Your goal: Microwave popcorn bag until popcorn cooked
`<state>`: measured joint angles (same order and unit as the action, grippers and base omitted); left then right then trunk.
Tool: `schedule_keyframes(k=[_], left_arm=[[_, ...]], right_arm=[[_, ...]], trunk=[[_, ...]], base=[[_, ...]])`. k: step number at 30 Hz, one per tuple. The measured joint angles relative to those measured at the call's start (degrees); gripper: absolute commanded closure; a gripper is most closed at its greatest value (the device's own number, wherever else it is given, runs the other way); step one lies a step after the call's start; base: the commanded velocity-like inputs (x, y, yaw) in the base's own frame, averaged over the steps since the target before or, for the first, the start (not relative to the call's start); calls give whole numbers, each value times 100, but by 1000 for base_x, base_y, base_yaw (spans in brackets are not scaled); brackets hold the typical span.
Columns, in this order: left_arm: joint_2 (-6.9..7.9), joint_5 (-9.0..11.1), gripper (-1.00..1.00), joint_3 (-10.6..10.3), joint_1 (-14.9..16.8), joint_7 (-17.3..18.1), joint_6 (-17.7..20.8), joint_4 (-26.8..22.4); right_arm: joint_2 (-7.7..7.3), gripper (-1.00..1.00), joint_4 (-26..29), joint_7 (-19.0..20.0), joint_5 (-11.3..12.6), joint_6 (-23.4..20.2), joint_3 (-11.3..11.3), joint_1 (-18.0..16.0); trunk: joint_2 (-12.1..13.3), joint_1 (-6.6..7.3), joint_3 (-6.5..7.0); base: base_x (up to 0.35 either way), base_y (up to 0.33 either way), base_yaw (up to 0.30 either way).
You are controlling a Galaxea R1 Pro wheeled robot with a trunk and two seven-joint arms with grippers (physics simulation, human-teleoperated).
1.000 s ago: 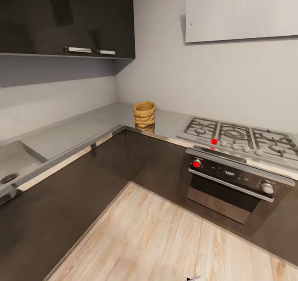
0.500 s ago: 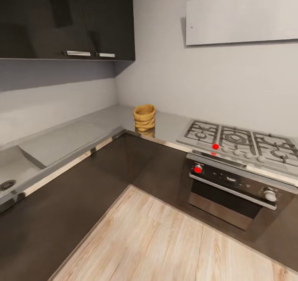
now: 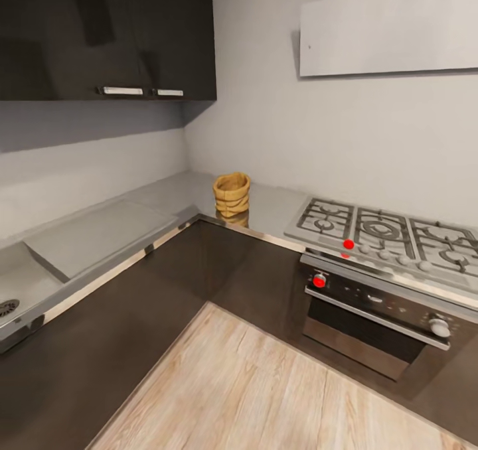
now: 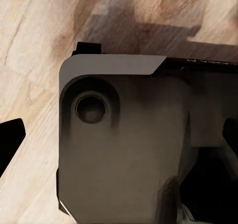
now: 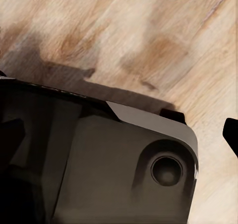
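Observation:
The popcorn bag (image 3: pixel 232 194), a small tan sack with a rolled rim, stands upright in the corner of the grey countertop (image 3: pixel 166 198), just left of the gas hob. The popcorn and the microwave are out of view. In the left wrist view my left gripper (image 4: pixel 119 140) hangs over the robot's grey base and the wood floor, its dark fingertips (image 4: pixel 10 144) far apart at the picture's edges, open and empty. My right gripper (image 5: pixel 119 135) is held the same way, open, with one fingertip (image 5: pixel 231 133) at the edge.
A steel gas hob (image 3: pixel 385 234) with a built-in oven (image 3: pixel 375 317) below it lies right of the bag. A sink (image 3: pixel 13 297) and drainer sit at the left. Glossy black wall cabinets (image 3: pixel 106 32) hang above. A white hood (image 3: pixel 388 32) is on the wall. Wood floor (image 3: pixel 265 390) fills the corner.
The whole head view has slid slightly down, so the camera moved. The bag keeps its place on the countertop.

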<state>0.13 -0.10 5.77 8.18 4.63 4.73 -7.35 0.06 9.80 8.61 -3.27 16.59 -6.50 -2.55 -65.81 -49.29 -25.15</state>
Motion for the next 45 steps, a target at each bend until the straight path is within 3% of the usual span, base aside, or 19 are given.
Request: schedule_keyframes(k=[26,31,38,45], left_arm=[[-6,2,-100,-13,-35,-6,-20,9],[-3,8,-100,12,-29,-8,-21,10],[0,18,-100,21,-27,-19,-15,8],[-6,3,-100,-4,-29,-25,-19,9]], right_arm=[[31,-100,78,-2,29,21,50,-56],[48,-100,818,-12,13,23,50,-333],[86,-100,1243,-11,-16,27,21,-1213],[35,-100,1231,-4,-1,29,31,-1270]], trunk=[[1043,571,467],[1244,681,558],[1525,835,684],[1805,992,809]], base=[[48,20,0],[0,0,0],[0,0,0],[184,0,0]])
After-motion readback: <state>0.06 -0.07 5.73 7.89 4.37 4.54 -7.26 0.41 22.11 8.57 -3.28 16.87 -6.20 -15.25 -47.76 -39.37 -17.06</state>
